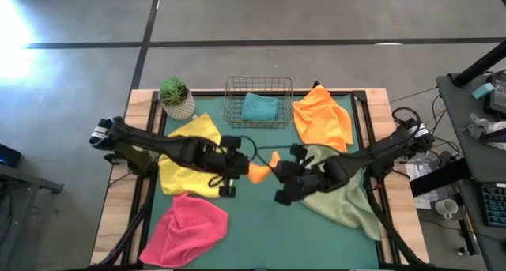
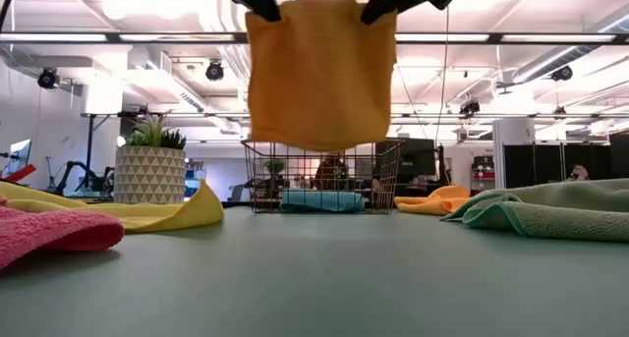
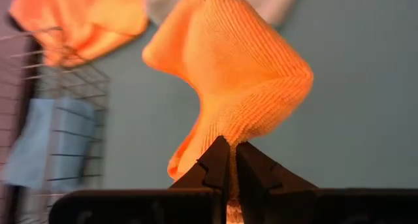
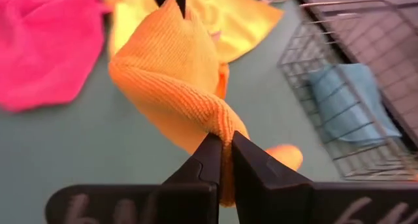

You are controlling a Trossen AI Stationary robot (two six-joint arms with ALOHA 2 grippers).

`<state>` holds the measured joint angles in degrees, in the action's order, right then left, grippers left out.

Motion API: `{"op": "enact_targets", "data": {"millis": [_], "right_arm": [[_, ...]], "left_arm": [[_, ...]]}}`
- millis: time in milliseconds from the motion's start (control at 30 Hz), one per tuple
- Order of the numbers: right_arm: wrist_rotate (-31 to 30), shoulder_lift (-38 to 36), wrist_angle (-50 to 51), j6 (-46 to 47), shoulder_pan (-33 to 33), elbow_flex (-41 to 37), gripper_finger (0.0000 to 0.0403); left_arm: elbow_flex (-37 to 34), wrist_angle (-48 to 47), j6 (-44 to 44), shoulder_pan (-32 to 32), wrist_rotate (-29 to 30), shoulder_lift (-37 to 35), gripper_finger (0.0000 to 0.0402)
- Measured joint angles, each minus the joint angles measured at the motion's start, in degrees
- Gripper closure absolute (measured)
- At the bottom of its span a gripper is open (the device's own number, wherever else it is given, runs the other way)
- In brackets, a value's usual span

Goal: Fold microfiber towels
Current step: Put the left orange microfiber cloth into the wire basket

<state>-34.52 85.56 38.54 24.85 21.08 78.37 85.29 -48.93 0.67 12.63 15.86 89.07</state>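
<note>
An orange towel [image 2: 319, 72] hangs above the middle of the table between my two grippers, both shut on its upper corners. My left gripper [image 1: 251, 171] is at its left corner and my right gripper [image 1: 278, 167] at its right. On the table lie a yellow towel [image 1: 190, 152] at the left, a pink towel [image 1: 186, 230] at the near left, a second orange towel [image 1: 324, 117] at the far right and a sage green towel [image 1: 348, 200] at the right. A teal towel [image 1: 259, 107] lies in the wire basket. My left gripper pinches the orange towel's upper left corner [image 3: 228, 138] between its two fingers, slanting down from the table's left. The towel hangs below, clear of the table. My right gripper pinches the upper right corner [image 4: 222, 127] between its two fingers, slanting down from the table's right. The top edge [image 2: 319, 5] runs nearly straight between the two holds; one layer or several, I cannot tell.
A wire basket [image 1: 258, 103] stands at the far middle, with a small potted plant [image 1: 175, 97] to its left. The green mat [image 1: 253, 231] shows bare at the near middle, below the hanging towel. Desks and cables lie beyond the right edge.
</note>
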Motion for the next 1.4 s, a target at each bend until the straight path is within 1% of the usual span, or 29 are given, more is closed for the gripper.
{"op": "enact_targets", "data": {"millis": [200, 367, 500, 600, 733, 800, 867, 967, 1033, 1100, 1233, 1400], "right_arm": [[-0.2, -1.7, -0.8, -1.8, -5.4, 0.0, 0.0392], [-0.2, -4.2, -1.6, -4.8, -10.7, 0.0, 0.0392], [-0.2, -5.7, -2.6, -6.8, -16.0, 0.0, 0.0392], [0.9, -6.1, -5.2, -10.1, -20.3, 0.0, 0.0392], [5.9, -5.6, -8.3, -16.0, -27.1, 0.0, 0.0392], [6.7, -5.2, -9.2, -18.3, -30.5, 0.0, 0.0392], [8.3, -4.5, -10.5, -20.7, -33.8, 0.0, 0.0392], [13.5, -3.7, -13.0, -24.4, -39.0, 0.0, 0.0392], [16.8, -2.9, -15.1, -25.9, -42.2, 0.0, 0.0392], [19.1, -2.0, -16.6, -26.9, -45.1, 0.0, 0.0392], [24.5, 0.6, -18.4, -28.5, -49.6, 0.0, 0.0392], [27.3, 4.5, -19.0, -30.1, -52.6, 0.0, 0.0392]], "left_arm": [[0.5, 0.8, -5.1, -5.7, 4.1, -1.9, 0.0400], [0.6, 1.7, -10.0, -10.3, 4.2, -2.5, 0.0400], [0.6, 4.1, -13.6, -14.5, 4.3, -2.6, 0.0400], [0.5, 7.9, -17.4, -18.1, 4.5, -2.6, 0.0400], [0.5, 13.0, -20.3, -23.8, 4.5, -1.7, 0.0400], [0.5, 15.9, -21.5, -26.4, 4.6, -0.9, 0.0400], [0.2, 16.4, -22.5, -29.1, 4.4, -0.7, 0.0400], [-0.5, 22.4, -23.4, -32.5, 4.2, 0.3, 0.0400], [-0.7, 23.0, -23.9, -34.8, 4.1, 1.3, 0.0400], [-0.7, 26.7, -24.0, -36.3, 4.0, 3.1, 0.0400], [-0.7, 29.5, -25.2, -38.9, 2.3, 6.5, 0.0400], [0.1, 29.6, -28.3, -40.4, 1.9, 11.2, 0.0400]]}}
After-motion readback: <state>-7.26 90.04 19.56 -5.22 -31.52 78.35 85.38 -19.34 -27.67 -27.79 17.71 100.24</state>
